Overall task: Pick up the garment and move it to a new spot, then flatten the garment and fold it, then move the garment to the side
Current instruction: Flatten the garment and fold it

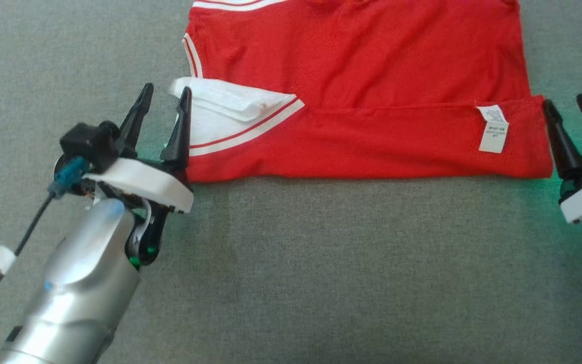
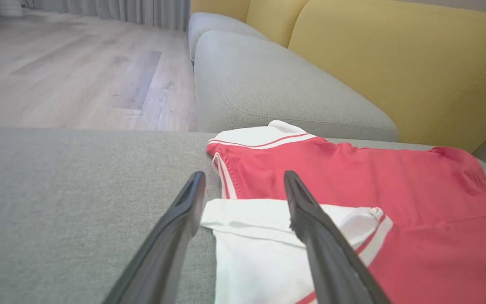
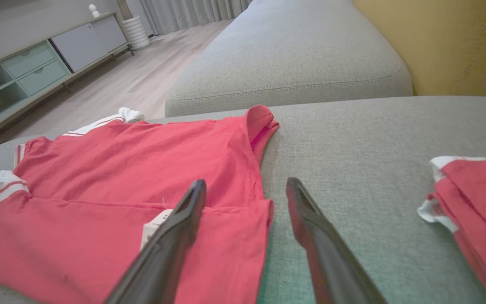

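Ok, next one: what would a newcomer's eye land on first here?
The bright red garment with white trim, spread on the grey cushion with its near edge folded up and a care label showing. An open gripper sits at each end of that fold: the left gripper by the white sleeve, the right gripper at the opposite corner. Behind it, a yellow sofa back.

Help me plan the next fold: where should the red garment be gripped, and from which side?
Take the red garment at the two ends of its near folded band, each from its outer side, coming in low. It lies flat on the grey cushion, and those ends sit right by the open left gripper and right gripper, so probably little travel is needed.
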{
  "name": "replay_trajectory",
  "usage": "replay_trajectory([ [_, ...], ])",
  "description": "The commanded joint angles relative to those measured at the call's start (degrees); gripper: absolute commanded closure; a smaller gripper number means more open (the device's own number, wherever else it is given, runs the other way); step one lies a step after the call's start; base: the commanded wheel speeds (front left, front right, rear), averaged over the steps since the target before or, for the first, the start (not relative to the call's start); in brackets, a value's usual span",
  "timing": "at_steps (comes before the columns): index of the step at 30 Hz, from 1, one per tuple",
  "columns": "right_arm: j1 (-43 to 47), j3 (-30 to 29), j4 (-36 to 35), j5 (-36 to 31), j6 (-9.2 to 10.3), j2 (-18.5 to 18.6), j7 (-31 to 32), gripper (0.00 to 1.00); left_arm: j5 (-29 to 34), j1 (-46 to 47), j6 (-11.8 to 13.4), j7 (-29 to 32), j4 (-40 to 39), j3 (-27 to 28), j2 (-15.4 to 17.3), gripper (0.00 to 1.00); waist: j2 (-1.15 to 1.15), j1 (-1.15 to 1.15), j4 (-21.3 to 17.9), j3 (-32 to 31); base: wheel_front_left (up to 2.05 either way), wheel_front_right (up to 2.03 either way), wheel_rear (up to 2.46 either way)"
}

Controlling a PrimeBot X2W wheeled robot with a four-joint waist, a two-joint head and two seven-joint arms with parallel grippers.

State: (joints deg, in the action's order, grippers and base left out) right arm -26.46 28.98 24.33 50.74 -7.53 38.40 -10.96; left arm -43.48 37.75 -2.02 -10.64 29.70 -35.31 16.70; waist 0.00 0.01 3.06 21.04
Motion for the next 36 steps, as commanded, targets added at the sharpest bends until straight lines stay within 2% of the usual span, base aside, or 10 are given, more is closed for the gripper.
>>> replay_trajectory([
  [1, 0.2, 0.5, -0.2, -1.1, 0.04, 1.1, -1.6, 0.0, 1.8, 1.0, 0.5, -1.9, -0.2, 1.5, 1.5, 0.0, 0.0, -0.01, -0.2, -0.9, 0.0, 0.0, 0.0],
  [7, 1.9, -0.5, 1.4, -2.7, 0.04, -0.5, -3.6, 0.0, 5.0, -6.2, 5.0, -4.0, 1.6, 1.1, 0.2, 0.0, 0.0, -0.01, -0.7, -3.6, 0.0, 0.0, 0.0],
  [11, 3.3, -1.4, 0.9, -3.5, 0.04, -1.6, -3.9, 0.0, 4.9, -9.5, 6.5, -4.1, 4.5, 1.3, -0.7, 0.0, 0.0, -0.01, -0.9, -4.1, 0.0, 0.0, 0.0],
  [17, 3.9, -1.5, 0.1, -4.1, 0.04, -2.7, -4.0, 0.0, 4.9, -7.9, 6.4, -4.2, 10.8, 1.3, -1.9, 0.0, 0.0, -0.01, -1.2, -3.7, 0.0, 0.0, 0.0],
  [18, 3.9, -1.5, 0.0, -4.1, 0.04, -2.7, -4.0, 0.0, 4.9, -7.6, 6.1, -4.2, 11.5, 1.3, -2.2, 0.16, 0.0, -0.01, -1.2, -3.7, 0.0, 0.0, 0.0],
  [19, 3.9, -1.4, 0.1, -4.0, 0.04, -2.7, -4.0, 0.0, 5.0, -7.2, 5.7, -4.2, 12.1, 1.1, -2.4, 0.5, 0.0, -0.01, -1.2, -3.7, 0.0, 0.0, 0.0],
  [20, 4.0, -1.3, 0.1, -4.0, 0.04, -2.6, -4.0, 0.0, 5.1, -6.9, 5.3, -4.2, 12.7, 1.0, -2.6, 0.65, 0.0, -0.01, -1.2, -3.7, 0.0, 0.0, 0.0],
  [21, 4.0, -1.1, 0.2, -4.0, 0.04, -2.6, -4.0, 0.0, 5.1, -6.8, 4.7, -4.3, 13.4, 0.7, -2.8, 1.0, 0.0, -0.01, -1.1, -3.8, 0.0, 0.0, 0.0],
  [29, 5.1, 0.4, 3.7, -1.6, 0.04, -4.2, -2.2, 0.0, 5.2, -6.9, 2.4, -4.3, 15.8, 0.1, -3.4, 1.0, 0.0, -0.01, -0.6, -5.9, 0.0, 0.0, 0.0],
  [36, 4.3, 1.0, 12.9, -3.3, 0.04, -7.4, 1.3, 0.0, 6.8, -7.5, 2.2, -4.3, 14.1, 0.6, -2.9, 1.0, 0.0, -0.01, 0.9, -6.9, 0.0, 0.0, 0.0],
])
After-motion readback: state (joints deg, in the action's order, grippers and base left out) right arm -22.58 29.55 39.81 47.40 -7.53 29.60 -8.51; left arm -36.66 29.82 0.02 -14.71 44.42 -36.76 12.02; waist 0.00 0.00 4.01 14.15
